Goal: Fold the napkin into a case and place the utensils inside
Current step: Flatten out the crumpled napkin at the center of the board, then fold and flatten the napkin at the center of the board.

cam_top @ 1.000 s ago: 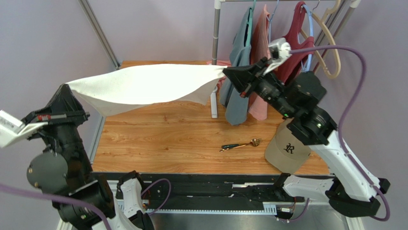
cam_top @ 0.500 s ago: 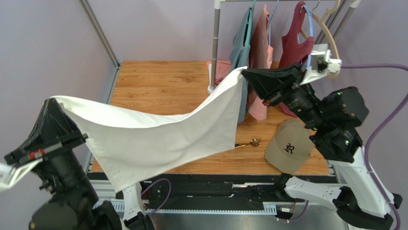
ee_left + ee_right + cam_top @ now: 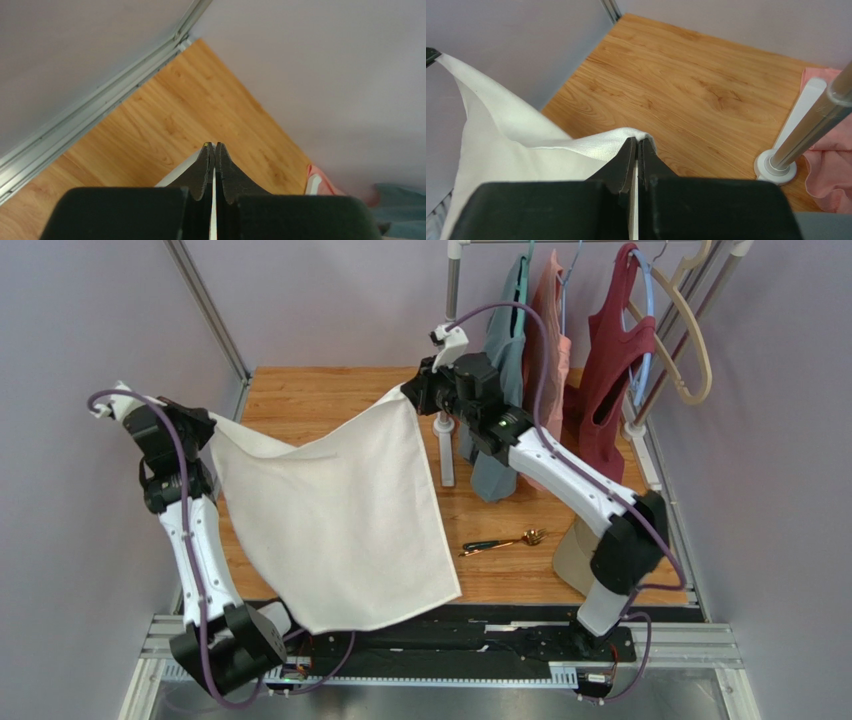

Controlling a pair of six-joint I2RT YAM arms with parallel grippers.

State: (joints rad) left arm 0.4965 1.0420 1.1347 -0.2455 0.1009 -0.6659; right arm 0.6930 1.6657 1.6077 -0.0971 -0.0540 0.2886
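A large white napkin [image 3: 340, 510] hangs spread between both arms, its lower edge draping over the table's near edge. My left gripper [image 3: 208, 430] is shut on its left top corner; in the left wrist view [image 3: 214, 146] a thin white strip shows between the jaws. My right gripper [image 3: 408, 392] is shut on the right top corner, where the cloth [image 3: 576, 145] bunches at the fingertips [image 3: 636, 141]. The utensils [image 3: 503, 541], dark-handled with a gold head, lie on the wood right of the napkin.
A clothes rack pole [image 3: 446, 390] with its white base [image 3: 775, 167] stands just right of my right gripper, with hanging garments [image 3: 560, 370] behind. A tan cap [image 3: 573, 555] sits behind the right arm. Pink cloth [image 3: 831, 170] lies by the pole.
Both arms have swung down and toward the table's far side, carrying the napkin from high near the camera to hang flat over the table's left half.
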